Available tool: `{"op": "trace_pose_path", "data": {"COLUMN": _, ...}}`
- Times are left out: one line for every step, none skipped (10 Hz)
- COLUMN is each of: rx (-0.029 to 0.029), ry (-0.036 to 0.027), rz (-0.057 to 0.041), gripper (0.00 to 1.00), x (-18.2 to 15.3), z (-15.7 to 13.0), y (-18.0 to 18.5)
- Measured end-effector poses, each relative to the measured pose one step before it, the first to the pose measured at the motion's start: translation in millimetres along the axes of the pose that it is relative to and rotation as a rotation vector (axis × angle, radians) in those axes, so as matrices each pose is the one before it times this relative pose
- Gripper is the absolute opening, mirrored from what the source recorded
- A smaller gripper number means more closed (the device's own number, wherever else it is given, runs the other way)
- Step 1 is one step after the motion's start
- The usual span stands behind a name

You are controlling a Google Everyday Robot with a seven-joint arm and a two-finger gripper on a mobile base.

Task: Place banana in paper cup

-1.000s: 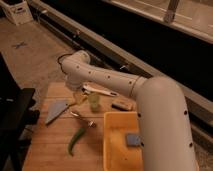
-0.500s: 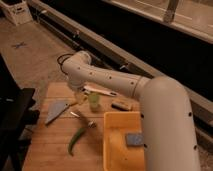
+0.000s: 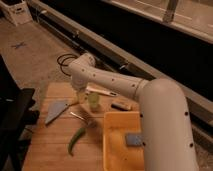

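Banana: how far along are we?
Done: nothing; the banana lies on the table behind the arm. In hand: the gripper hangs open beside the green cup, holding nothing that shows. Left: grasp the banana, carry it, drop it in the paper cup, which I cannot pick out here.

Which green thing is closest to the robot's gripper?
The see-through green cup, standing upright right beside the gripper over the far part of the table. The green pepper lies flat, farther off, nearer the front edge.
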Motion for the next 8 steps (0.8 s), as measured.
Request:
{"op": "trace_pose_path", "data": {"rx": -0.00933, "ry": -0.00086, "rz": -0.00354, "gripper": 0.8, "x": -1.72, "z": 6.42, "y": -2.91}}
{"op": "trace_pose_path", "data": {"rx": -0.02221, "ry": -0.00405, "rz": 0.00005, "gripper": 0.8, "x": -0.01, "z": 11.68, "y": -2.74}}
{"op": "trace_pose_path", "data": {"rx": -0.01956, "ry": -0.00334, "rz": 0.00247, "gripper": 0.8, "x": 2.65, "z": 11.05, "y": -0.5}}
{"op": "trace_pose_path", "data": {"rx": -0.01363, "ry": -0.00535, "rz": 0.00026, "gripper": 0.8, "x": 0.19, "z": 9.13, "y": -1.8}}
{"op": "trace_pose_path", "data": {"rx": -0.01721, "ry": -0.00721, "rz": 0.0001, "gripper": 0.8, "x": -0.94, "z": 8.6, "y": -2.71}}
{"op": "trace_pose_path", "data": {"rx": -0.02107, "ry": -0.01336, "rz": 0.0012, "gripper": 0.8, "x": -0.3, "z": 6.85, "y": -1.18}}
{"op": "trace_pose_path", "data": {"rx": -0.01342, "ry": -0.01402, "rz": -0.00075, "gripper": 0.8, "x": 3.33, "z": 7.66, "y": -1.0}}
{"op": "trace_pose_path", "data": {"rx": -0.02142, "ry": -0.01758, "rz": -0.00413, "gripper": 0.8, "x": 2.9, "z": 15.47, "y": 0.16}}
